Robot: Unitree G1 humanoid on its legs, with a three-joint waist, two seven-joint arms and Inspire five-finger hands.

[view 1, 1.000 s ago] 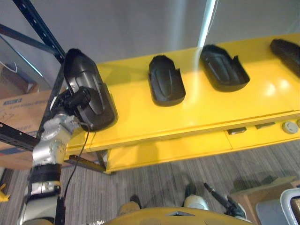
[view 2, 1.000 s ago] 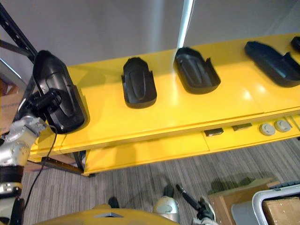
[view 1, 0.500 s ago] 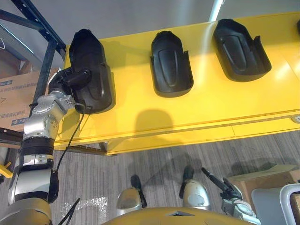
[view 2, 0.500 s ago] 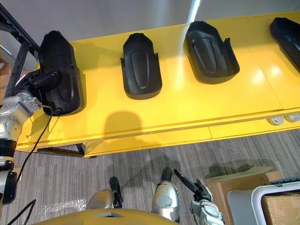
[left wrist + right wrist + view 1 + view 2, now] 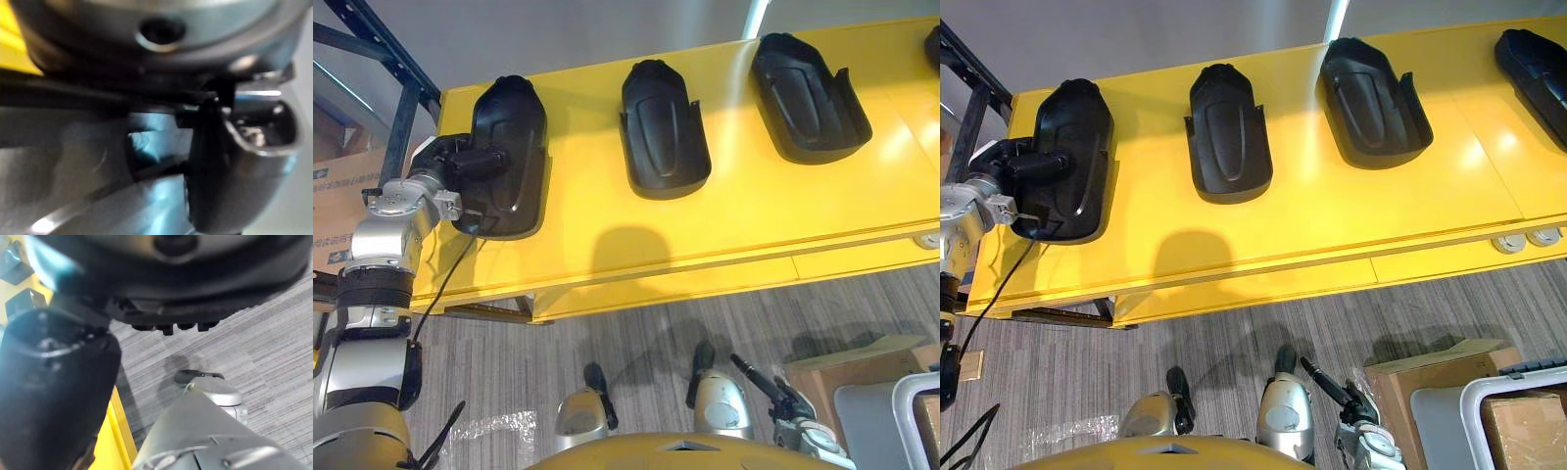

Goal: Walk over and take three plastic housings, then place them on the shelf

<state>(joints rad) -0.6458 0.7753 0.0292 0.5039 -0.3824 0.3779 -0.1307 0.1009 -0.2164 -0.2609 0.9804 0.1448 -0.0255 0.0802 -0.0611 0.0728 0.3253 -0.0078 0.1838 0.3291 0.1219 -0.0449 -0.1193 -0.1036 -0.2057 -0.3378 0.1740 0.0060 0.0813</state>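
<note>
Several black plastic housings lie in a row on the yellow shelf surface (image 5: 744, 215). My left hand (image 5: 470, 166) is at the shelf's left end, its fingers curled over the left edge of the leftmost housing (image 5: 514, 127), which lies flat on the yellow top. A second housing (image 5: 664, 127) sits in the middle and a third (image 5: 808, 98) to its right; a further housing (image 5: 1540, 69) shows at the far right. My right hand (image 5: 1332, 387) hangs low over the floor, fingers straight and holding nothing.
A dark blue rack upright (image 5: 401, 108) and a cardboard box (image 5: 328, 196) stand left of the shelf. On the floor at the lower right are a cardboard box (image 5: 1440, 377) and a white-rimmed bin (image 5: 1518, 401). Round caps (image 5: 1508, 242) rest on the lower ledge.
The leftmost housing went from tilted, overhanging the shelf's left end, to lying flat on the yellow top, my left hand still on it. The camera has shifted as well.
</note>
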